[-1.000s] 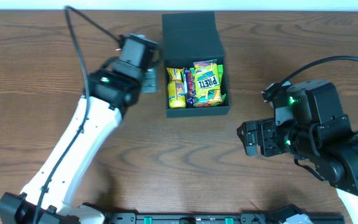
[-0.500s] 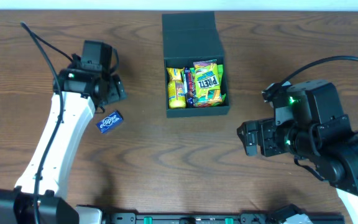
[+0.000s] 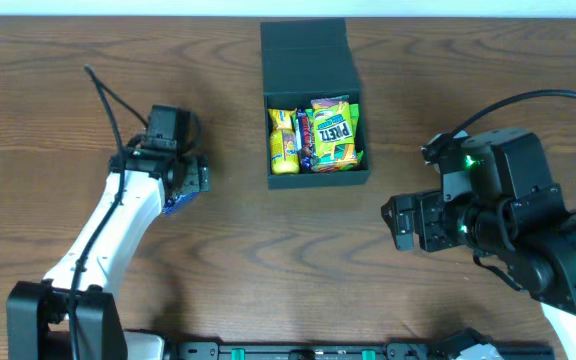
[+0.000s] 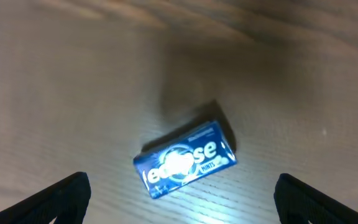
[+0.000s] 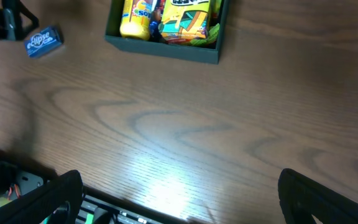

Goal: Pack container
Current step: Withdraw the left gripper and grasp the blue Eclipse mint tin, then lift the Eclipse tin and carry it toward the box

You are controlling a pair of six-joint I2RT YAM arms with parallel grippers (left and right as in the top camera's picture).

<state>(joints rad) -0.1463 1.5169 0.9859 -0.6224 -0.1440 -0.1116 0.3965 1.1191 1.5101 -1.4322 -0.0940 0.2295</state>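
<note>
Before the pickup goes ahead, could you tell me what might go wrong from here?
The mints pack lies askew under the open left pincer, so closing may catch its corners and spin or squirt it out. The container already looks crowded with snack packets, so the pack may sit proud and could stop the flap lid shutting.

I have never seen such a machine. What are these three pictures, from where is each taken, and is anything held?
These are two robot arms at a wooden table. One picture looks down from above; the other two come from a camera on each wrist, so the dark shapes in their lower corners are that arm's own fingers. On the table stands a black container, lid open, with snack packets inside; a blue mint pack lies apart from it. The left gripper is open above the mint pack; the right gripper is open over bare wood. Nothing is held.
</note>
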